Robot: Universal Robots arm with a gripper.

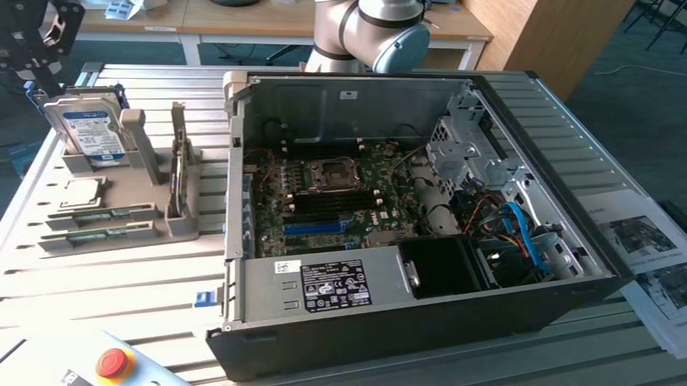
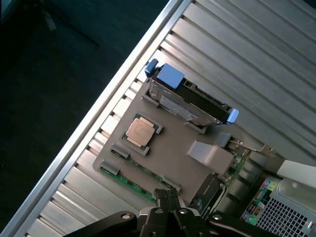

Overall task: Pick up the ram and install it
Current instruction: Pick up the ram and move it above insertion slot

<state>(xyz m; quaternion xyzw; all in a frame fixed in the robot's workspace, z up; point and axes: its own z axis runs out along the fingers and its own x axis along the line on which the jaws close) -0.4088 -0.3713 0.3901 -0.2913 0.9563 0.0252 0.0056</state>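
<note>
Two similar green ram sticks [image 1: 99,215] [image 1: 96,238] lie side by side in a grey fixture [image 1: 177,225] at the exterior view's left. I cannot tell which one is the task's ram. In the wrist view a green stick [image 2: 129,183] runs along the fixture's edge [image 2: 163,158]. My black gripper [image 1: 43,76] hangs high above the fixture's far end, apart from both sticks. Its fingertips [image 2: 168,198] are pressed together, shut on nothing. The open computer case [image 1: 355,338] holds a motherboard with blue slots [image 1: 317,227].
An upright hard drive [image 1: 92,133] [image 2: 190,101] and a CPU [image 1: 80,193] [image 2: 139,131] also sit on the fixture. A red emergency button [image 1: 113,362] is at the front. Printed sheets [image 1: 649,257] lie at the exterior view's right. The slatted table ends in an edge [image 2: 98,118].
</note>
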